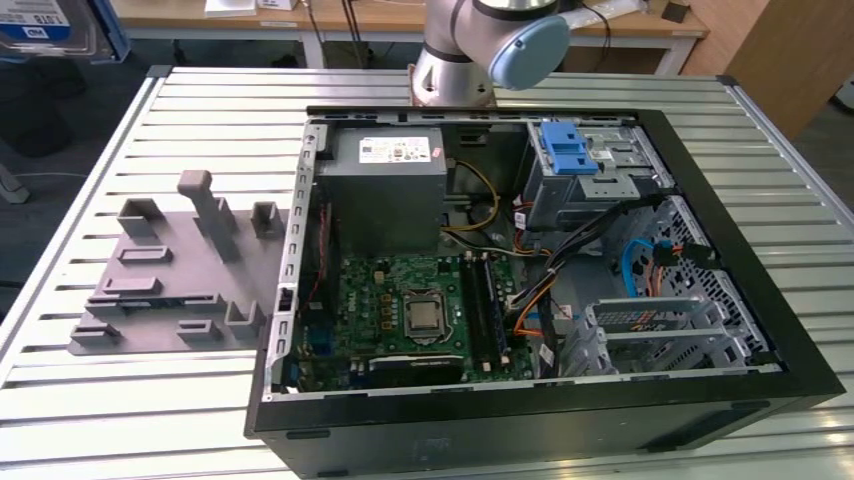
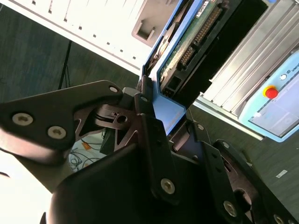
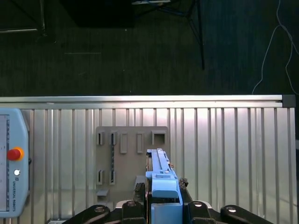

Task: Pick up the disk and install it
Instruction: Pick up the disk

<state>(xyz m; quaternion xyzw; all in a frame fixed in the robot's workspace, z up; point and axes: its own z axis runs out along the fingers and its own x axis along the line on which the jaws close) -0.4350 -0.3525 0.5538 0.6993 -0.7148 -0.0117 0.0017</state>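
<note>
In both wrist views my gripper (image 3: 163,208) (image 2: 180,135) is shut on the disk (image 3: 160,179) (image 2: 187,51), held on edge between the black fingers (image 2: 156,140). Its blue plastic side rail (image 3: 163,193) faces the first wrist camera. Its green circuit-board side and connector show in the second wrist view. The disk hangs high above the slatted metal table (image 3: 224,149), over the grey holder plate (image 3: 131,140). In the exterior view the open computer case (image 1: 534,270) lies on the table with its silver drive cage and blue latch (image 1: 571,150) at the far right corner.
The arm's base (image 1: 461,50) stands behind the case. The grey holder plate (image 1: 174,275) with upright posts lies at the exterior view's left. A power supply box (image 1: 380,190), a motherboard (image 1: 414,315) and loose cables (image 1: 641,260) are inside the case. A teach pendant (image 3: 11,163) rests on the table edge.
</note>
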